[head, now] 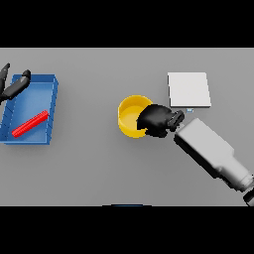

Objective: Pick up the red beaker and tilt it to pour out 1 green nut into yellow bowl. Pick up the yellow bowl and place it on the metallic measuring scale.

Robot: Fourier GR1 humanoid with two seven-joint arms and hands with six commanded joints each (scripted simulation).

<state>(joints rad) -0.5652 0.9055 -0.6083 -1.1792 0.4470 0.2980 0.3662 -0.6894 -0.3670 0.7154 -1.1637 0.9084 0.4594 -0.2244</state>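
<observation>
Plain grey table [99, 163] under flat, even light, a blue tray [52, 106] near its left edge.

A lab-style test bench is being shown: a plain grey table [99, 163] is being used as the work surface, with a metallic measuring scale [188, 89] and a blue parts tray [53, 106] being kept on it.

blue tray [51, 106] at the grey table's [89, 163] left side — open-topped.
</observation>
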